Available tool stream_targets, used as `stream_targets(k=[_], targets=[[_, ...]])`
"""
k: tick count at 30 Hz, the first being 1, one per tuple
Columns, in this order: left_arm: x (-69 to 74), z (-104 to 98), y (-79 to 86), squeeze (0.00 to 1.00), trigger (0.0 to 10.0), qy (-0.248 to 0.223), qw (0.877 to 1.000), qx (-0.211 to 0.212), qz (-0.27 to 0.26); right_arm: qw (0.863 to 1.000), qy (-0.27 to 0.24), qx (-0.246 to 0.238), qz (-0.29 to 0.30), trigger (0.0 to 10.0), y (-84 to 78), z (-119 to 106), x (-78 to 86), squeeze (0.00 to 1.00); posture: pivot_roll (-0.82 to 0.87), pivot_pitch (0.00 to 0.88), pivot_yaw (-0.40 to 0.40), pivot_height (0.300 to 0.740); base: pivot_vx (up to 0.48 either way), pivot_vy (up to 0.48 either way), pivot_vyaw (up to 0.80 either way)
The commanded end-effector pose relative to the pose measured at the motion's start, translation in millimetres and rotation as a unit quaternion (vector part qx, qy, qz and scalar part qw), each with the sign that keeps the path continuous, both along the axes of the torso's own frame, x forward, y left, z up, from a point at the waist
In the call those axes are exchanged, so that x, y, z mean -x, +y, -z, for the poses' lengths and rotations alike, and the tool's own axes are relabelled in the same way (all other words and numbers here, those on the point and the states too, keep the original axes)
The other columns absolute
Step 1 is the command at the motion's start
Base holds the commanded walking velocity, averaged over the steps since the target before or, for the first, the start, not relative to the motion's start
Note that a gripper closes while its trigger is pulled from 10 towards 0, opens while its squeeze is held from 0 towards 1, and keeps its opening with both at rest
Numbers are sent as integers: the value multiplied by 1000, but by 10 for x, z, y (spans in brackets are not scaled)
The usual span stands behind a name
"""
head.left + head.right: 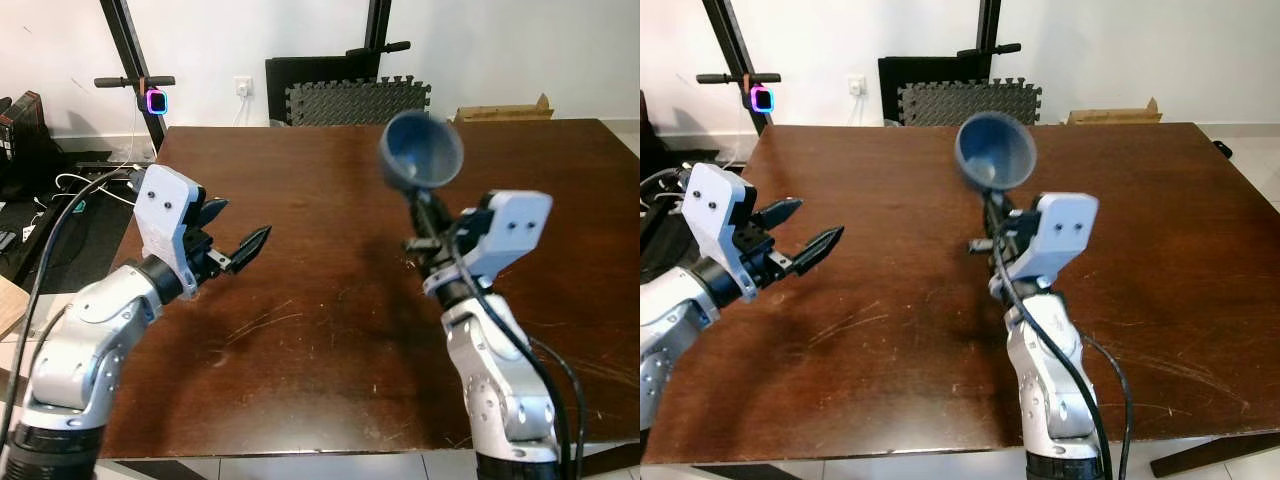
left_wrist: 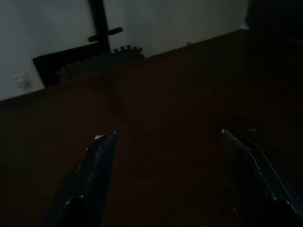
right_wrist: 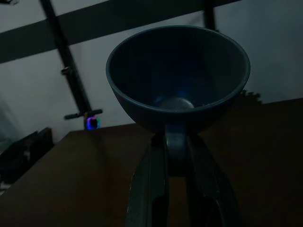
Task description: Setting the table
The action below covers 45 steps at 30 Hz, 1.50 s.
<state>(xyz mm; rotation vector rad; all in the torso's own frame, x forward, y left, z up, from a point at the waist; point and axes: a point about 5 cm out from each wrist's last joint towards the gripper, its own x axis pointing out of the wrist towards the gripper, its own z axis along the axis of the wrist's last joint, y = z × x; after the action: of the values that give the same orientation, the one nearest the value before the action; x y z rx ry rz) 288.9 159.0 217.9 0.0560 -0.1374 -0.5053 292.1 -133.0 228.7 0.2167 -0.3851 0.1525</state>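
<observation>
You're holding a blue cup (image 1: 421, 149) by its handle in the right gripper (image 1: 428, 222), fingers clamped on the handle, cup raised above the middle of the dark wooden table (image 1: 300, 340). Lower it level and slowly, let the foot meet the wood before you release, and pick a spot well in from the near edge. The cup is looking deep, round, matte grey-blue, empty. The left gripper (image 1: 233, 238) is hovering near the left edge, fingers spread, holding nothing.
</observation>
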Motion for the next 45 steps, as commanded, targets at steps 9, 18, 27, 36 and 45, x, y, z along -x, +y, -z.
stream_targets(k=[9, 18, 27, 36, 45], targets=[[248, 548, -194, 0, 10000, 75, 996, 2, -45, 997, 62, -3, 42, 10000, -18, 417, 119, 0, -3, 56, 76, 740, 0, 0, 0], [233, 605, -137, 0, 10000, 56, 993, -16, -102, 995, 71, 30, 68, 10000, -77, 541, 164, 0, -5, 57, 75, 740, 0, 0, 0], [162, 585, -169, 0, 10000, 44, 993, -16, -112, 995, 65, 35, 67, 10000, -84, 526, 120, 0, -11, 53, 73, 740, 0, 0, 0], [165, 605, -192, 0, 10000, 43, 993, -17, -110, 995, 67, 35, 67, 10000, -92, 541, 116, 0, -13, 53, 73, 740, 0, 0, 0], [150, 600, -194, 0, 10000, 40, 993, -16, -111, 995, 69, 33, 67, 10000, -98, 553, 104, 0, -13, 53, 73, 740, 0, 0, 0]])
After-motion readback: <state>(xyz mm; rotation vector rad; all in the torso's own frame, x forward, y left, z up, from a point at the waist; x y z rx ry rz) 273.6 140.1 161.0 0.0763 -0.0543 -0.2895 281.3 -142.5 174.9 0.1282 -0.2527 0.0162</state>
